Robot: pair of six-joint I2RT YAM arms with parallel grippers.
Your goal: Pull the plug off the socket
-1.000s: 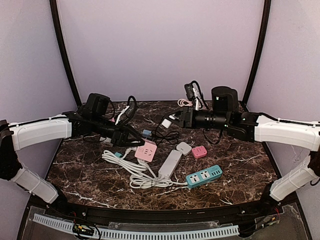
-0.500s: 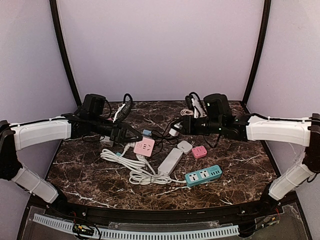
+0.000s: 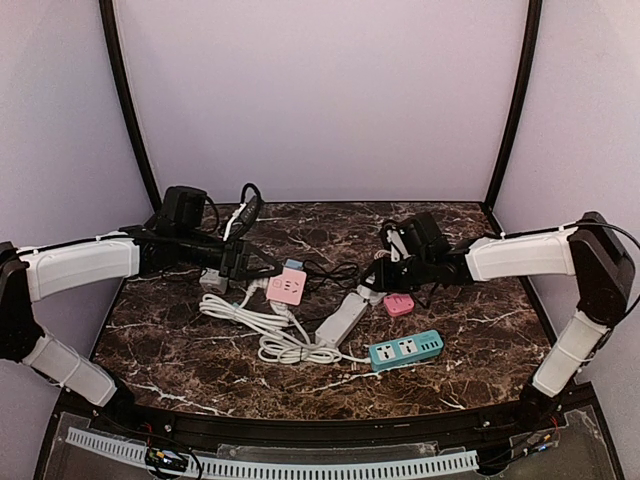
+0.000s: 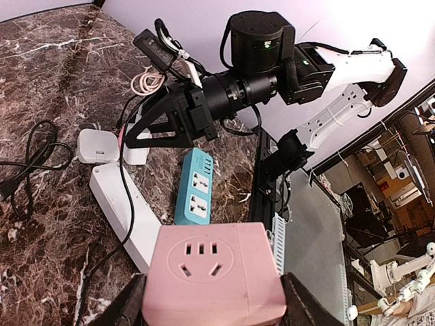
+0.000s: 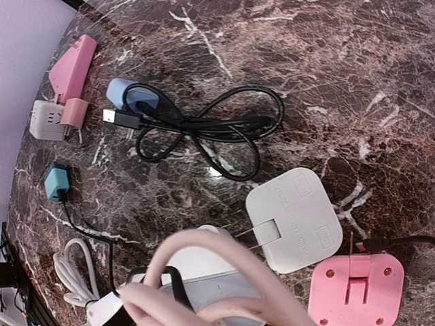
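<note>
The tabletop (image 3: 480, 320) is dark brown like stone, with thin white lines in it. Behind it is a plain, pale purple back wall (image 3: 320, 100). The side walls (image 3: 50, 120) are the same color. Two black poles (image 3: 127, 110) curve up at the far corners. A white strip (image 3: 300, 467) with little slots runs along the near edge.

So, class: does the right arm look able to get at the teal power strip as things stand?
Probably yes. The teal power strip lies uncovered on the table, just nearer the arm bases than the right gripper; only a white cable meets its left end.
</note>
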